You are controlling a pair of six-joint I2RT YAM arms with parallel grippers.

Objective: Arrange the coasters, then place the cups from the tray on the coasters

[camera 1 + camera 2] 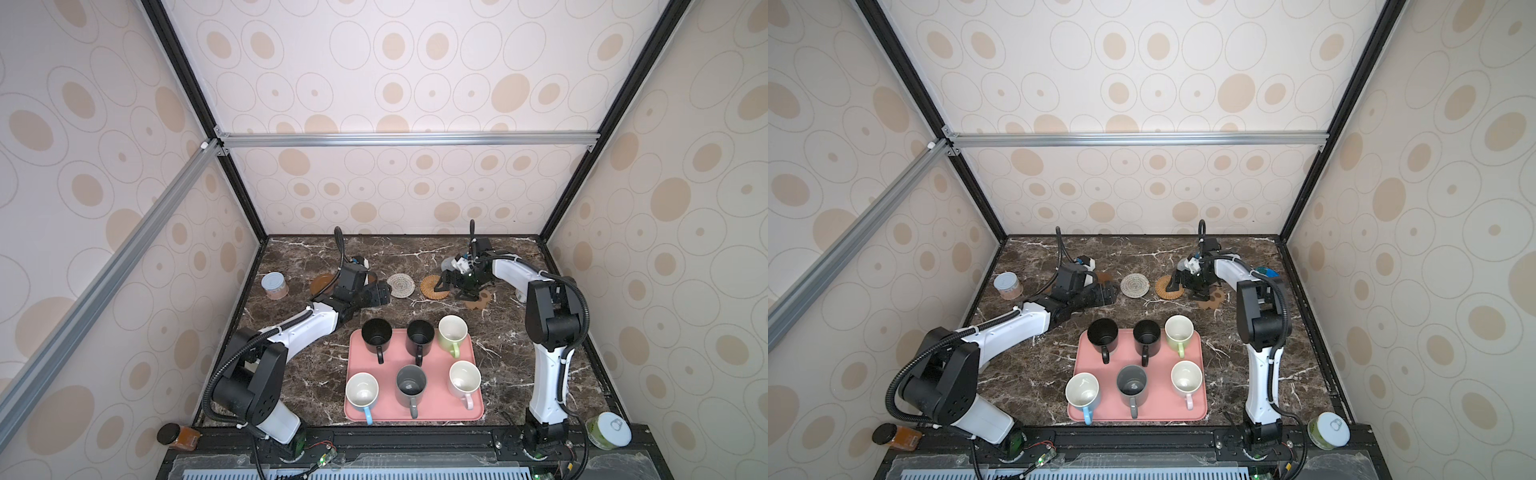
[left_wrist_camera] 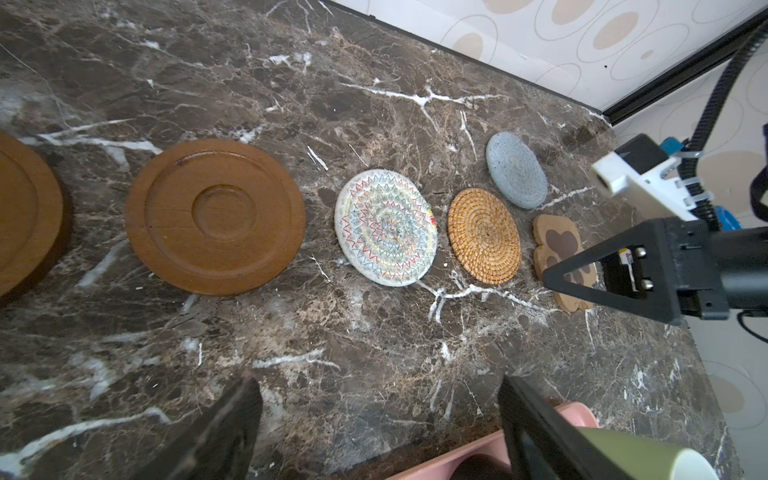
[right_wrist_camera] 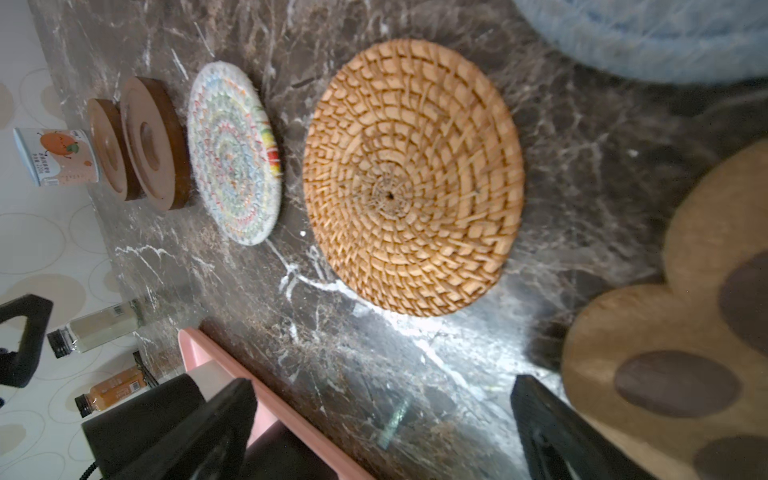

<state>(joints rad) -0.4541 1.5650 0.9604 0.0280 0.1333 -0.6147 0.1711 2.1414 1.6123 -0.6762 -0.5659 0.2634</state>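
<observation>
A: Left arm pose?
B: The left arm (image 1: 303, 326) stretches low from its near-left base toward the middle, wrist turned along the coaster row. Left jaws spread wide and empty, over bare tabletop (image 1: 316, 374) between the row and the tray (image 1: 436, 370).
A: Right?
B: The right arm (image 1: 548, 316) stands up from the near-right base, elbow high, forearm going back and inward, wrist folded down. Right jaws are wide apart too, holding nothing, low by the rattan coaster (image 2: 484, 236) and paw coaster (image 2: 552, 245). Contact: can't tell.
A: Coasters?
B: All on the far half. In line: wooden disc (image 2: 216, 216), second wooden disc (image 2: 25, 212), cream woven coaster (image 2: 386, 228), rattan, paw. The grey-blue coaster (image 2: 516, 170) sits out of line, nearer the back wall.
A: Cups?
B: Six, upright on the pink tray. Black cup (image 1: 376, 332), second black cup (image 1: 420, 332), green cup (image 1: 452, 328). Then the blue-handled cup (image 1: 361, 390), grey cup (image 1: 411, 382), pink-handled cup (image 1: 464, 378).
A: Anything in the way?
B: In both top views the left wrist covers one wooden disc and the right wrist hides most of the grey-blue. A black cup and tray rim sit close by the left jaws. Clutter: a lidded jar (image 1: 275, 286) far left, a bottle (image 1: 178, 436) and a green can (image 1: 609, 430) at the near corners.
</observation>
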